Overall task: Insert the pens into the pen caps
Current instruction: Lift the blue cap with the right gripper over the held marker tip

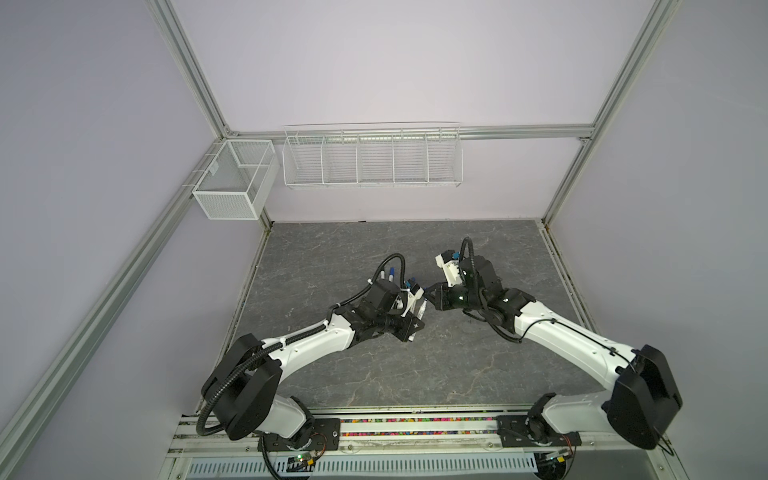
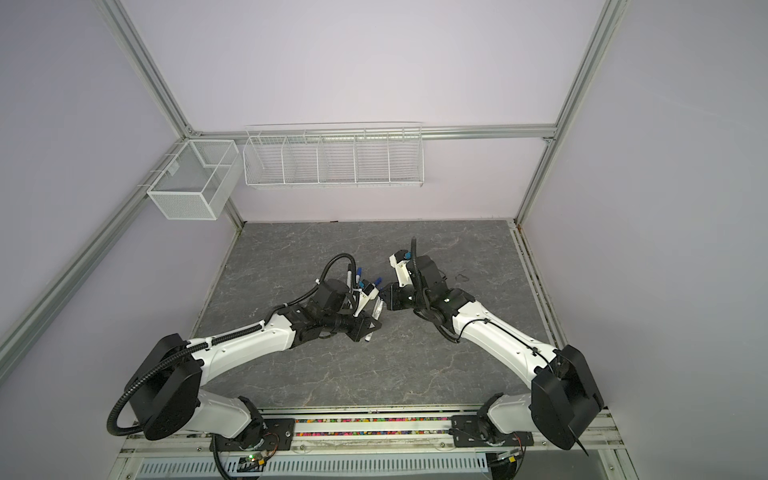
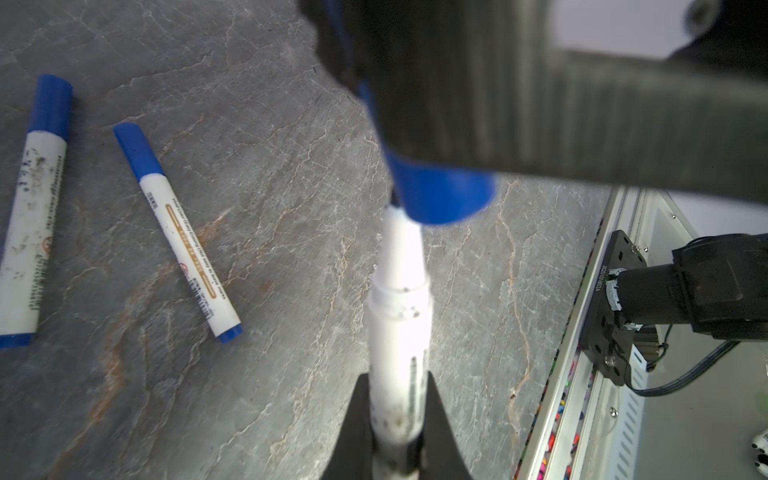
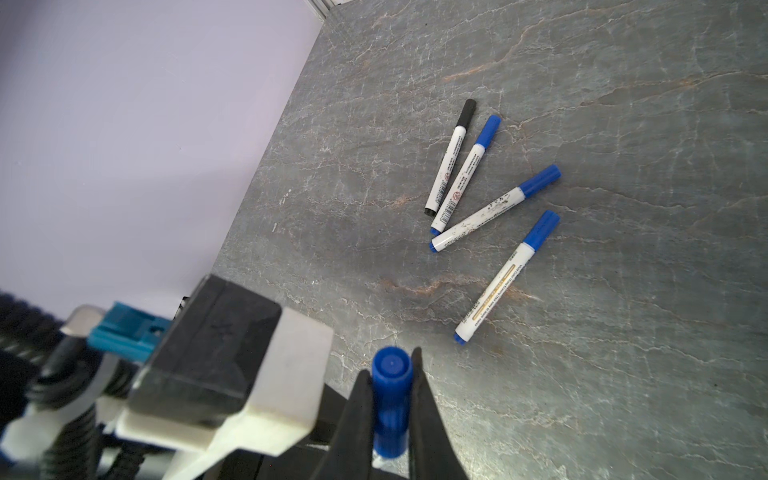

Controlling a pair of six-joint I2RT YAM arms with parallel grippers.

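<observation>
On the grey marbled desk point(image 1: 374, 374), mid-surface, the left gripper point(image 3: 397, 376) has its jaws clamped on a white uncapped pen point(image 3: 399, 324) — the right gripper point(image 4: 390, 361) pinches a blue pen cap point(image 4: 390, 399), its mouth at the pen's tip. Beyond lie four capped pens point(image 4: 494, 209), three blue, one black.

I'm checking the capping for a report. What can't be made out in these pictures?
- Tip of the held pen: left wrist view, blurred, behind the blue cap; depth unclear.
- Both in top views: too small to judge.
- One lying pen: left wrist view, cut off by the edge.
</observation>
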